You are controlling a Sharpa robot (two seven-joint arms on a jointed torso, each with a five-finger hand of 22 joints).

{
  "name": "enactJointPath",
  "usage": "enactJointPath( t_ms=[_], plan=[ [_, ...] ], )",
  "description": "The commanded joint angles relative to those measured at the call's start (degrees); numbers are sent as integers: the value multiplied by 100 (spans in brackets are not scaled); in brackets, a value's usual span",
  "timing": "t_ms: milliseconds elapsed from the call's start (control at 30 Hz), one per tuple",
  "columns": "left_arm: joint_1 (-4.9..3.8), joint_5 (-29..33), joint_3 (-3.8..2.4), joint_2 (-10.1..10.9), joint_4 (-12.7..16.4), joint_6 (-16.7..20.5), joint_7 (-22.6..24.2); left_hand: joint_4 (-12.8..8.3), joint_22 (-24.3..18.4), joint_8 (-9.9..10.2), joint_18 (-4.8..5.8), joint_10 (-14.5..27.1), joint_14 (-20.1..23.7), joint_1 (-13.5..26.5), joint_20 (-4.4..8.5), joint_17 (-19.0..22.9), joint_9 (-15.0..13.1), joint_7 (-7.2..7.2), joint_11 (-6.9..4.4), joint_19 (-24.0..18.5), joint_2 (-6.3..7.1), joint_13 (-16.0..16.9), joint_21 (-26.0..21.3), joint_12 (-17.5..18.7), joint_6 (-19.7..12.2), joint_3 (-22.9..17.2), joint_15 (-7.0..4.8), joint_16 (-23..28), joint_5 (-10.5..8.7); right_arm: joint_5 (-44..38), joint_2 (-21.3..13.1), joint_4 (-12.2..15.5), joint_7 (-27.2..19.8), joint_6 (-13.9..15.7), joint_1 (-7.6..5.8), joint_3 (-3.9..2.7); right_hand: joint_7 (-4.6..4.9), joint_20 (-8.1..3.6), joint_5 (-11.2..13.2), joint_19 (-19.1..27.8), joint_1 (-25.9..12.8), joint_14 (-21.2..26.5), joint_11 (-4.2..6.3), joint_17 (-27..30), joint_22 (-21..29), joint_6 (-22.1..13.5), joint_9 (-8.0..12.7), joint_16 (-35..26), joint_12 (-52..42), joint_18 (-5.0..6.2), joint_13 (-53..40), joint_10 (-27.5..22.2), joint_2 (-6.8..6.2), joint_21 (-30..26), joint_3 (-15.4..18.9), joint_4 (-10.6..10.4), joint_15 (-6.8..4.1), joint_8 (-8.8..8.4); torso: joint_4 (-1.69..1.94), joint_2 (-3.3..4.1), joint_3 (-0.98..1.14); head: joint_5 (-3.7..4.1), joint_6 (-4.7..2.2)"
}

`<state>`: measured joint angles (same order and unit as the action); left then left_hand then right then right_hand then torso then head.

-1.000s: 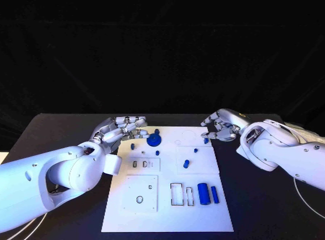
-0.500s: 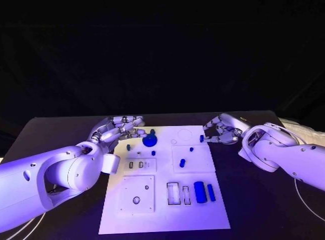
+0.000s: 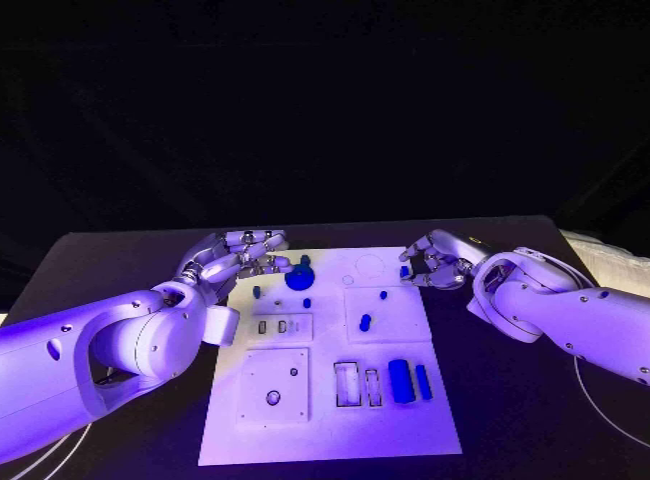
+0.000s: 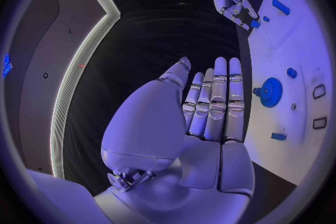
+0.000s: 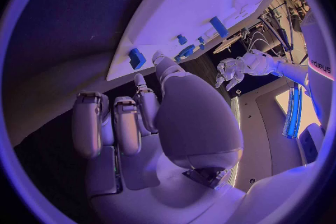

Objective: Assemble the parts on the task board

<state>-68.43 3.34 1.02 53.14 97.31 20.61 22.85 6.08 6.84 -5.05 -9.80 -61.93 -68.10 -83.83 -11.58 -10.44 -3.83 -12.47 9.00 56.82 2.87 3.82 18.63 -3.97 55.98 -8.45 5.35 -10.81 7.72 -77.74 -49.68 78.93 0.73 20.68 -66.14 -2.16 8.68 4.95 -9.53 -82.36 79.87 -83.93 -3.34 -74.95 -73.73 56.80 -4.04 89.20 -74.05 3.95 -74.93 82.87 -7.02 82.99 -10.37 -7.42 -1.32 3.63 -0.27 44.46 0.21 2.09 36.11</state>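
My right hand (image 3: 433,262) sits at the far right corner of the task board (image 3: 325,440), fingers curled in toward a small blue part (image 3: 405,271) at that edge. From the head view the fingertips seem to close around it, but the right wrist view shows a small blue block (image 5: 136,58) at the board's edge just off my fingertips, so I cannot tell whether I actually hold it or only crowd it. I judge the curl is there to pinch the piece up off the edge.

My left hand (image 3: 242,256) rests at the far left corner, and in the left wrist view its fingers (image 4: 217,101) lie straight and close together, palm flat, with nothing in them. It stays just beside the blue gear (image 3: 299,280) without touching it, probably waiting clear of the work or ready to steady the board.

Outward from there, the board spreads toward me between both arms. Two small blue pegs (image 3: 306,303) stand near the gear, and a blue pin (image 3: 364,322) lies on the square plate in the middle right. Nearer me, a thick blue cylinder (image 3: 399,380) and a thinner blue bar (image 3: 422,382) lie side by side just right of the empty rectangular slots (image 3: 358,385), so those slots look unfilled. Most of the assembly seems ahead of me.
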Motion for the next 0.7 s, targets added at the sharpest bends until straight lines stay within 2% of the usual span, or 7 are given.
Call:
enactJointPath(
  t_ms=[33, 133, 300, 433, 700],
  plan=[
    [-5, -26, -3, -20, 3, -113, 56, -36, -5, 24, -61, 9, -16, -70, 8, -6, 5, -34, 14, 11, 1, -7, 5, 22, 5, 6, 13, 32, -27, -183, 44, -71, 143, -104, 8, -2, -13, 23, -16, 32, 72, -576, -6, -1367, 1, -34, 2, 15, 13, -59, -473, -22, -3, -16, -16, 60, 51, -3, 0, -2, -1, 8, 16],
    [-5, -26, -3, -28, 2, -115, 55, -36, -5, 24, -61, 9, -16, -70, 8, -6, 5, -34, 14, 11, 1, -7, 5, 22, 5, 6, 13, 32, -27, -226, 109, -163, 182, -165, 10, -2, -13, 24, -16, 31, 84, -577, -6, -1372, -2, -21, -2, 18, 10, -59, -476, -20, 13, -15, -26, 70, 52, 3, -1, -3, -1, 16, 21],
    [-4, -26, -3, -40, -2, -119, 50, -36, -5, 24, -61, 9, -16, -70, 8, -6, 5, -34, 14, 11, 1, -7, 5, 22, 5, 6, 13, 32, -27, -276, 182, -259, 246, -226, 22, -2, -18, 24, -2, 30, 150, -579, 1, -1380, -2, 56, -16, 21, 1, -59, -485, -12, 70, -15, -84, 133, 48, 24, 5, 6, 12, 16, 36],
    [-4, -26, -3, -43, -8, -119, 46, -36, -5, 24, -61, 9, -16, -70, 8, -6, 5, -34, 14, 11, 1, -7, 5, 22, 5, 6, 13, 32, -27, -292, 211, -301, 261, -235, 33, -3, -20, 22, 22, 32, 193, -579, 4, -1380, 0, 93, -20, 21, 7, -58, -483, -12, 99, -17, -126, 177, 45, 26, 2, -1, 2, -1, 64],
    [-4, -26, -2, -50, -15, -117, 38, -46, -6, 27, -61, 7, -17, -72, 8, -10, 4, -35, 15, 10, 2, -6, 6, 23, 7, 1, 14, 39, -29, -299, 242, -325, 247, -278, 43, -3, -40, 15, 47, 28, 193, -580, 18, -1385, -10, 228, -39, 23, -22, -60, -504, 8, 143, -13, -179, 215, 34, 56, -2, 1, 7, -14, 87]
  ],
)
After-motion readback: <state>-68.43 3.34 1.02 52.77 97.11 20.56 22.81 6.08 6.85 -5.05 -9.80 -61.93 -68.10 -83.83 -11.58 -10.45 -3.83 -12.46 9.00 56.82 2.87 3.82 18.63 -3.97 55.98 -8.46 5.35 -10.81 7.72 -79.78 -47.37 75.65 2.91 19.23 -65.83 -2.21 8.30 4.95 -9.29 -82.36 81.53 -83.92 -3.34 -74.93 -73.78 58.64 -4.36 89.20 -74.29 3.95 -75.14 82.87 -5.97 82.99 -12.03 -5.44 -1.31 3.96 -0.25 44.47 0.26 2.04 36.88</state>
